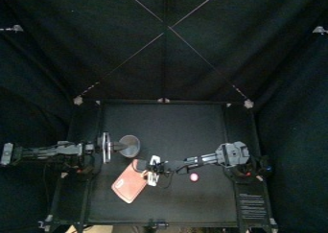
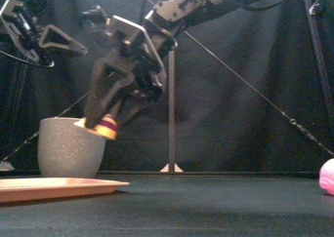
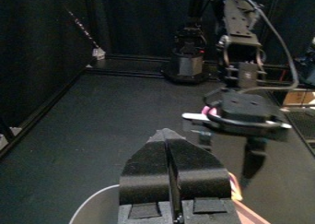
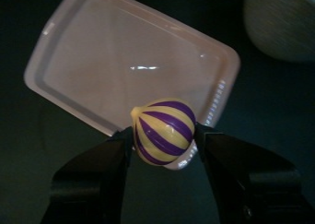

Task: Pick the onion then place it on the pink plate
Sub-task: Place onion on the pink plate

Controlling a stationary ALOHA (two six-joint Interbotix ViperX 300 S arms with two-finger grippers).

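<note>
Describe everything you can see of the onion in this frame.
The onion is a small round toy, cream-yellow with purple stripes that run to a short pointed tip. It is smooth and glossy like plastic, and it looks whole. The right gripper holds it in the air, its fingers pressing on two opposite sides and leaving the tip free. It hangs over an edge of the pink plate without touching it. Only the fingers touch it.

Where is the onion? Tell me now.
The onion is in the air, clamped in the right gripper over an edge of the pink tray, left of the table's middle; the front view shows the grey speckled cup right behind it.
</note>
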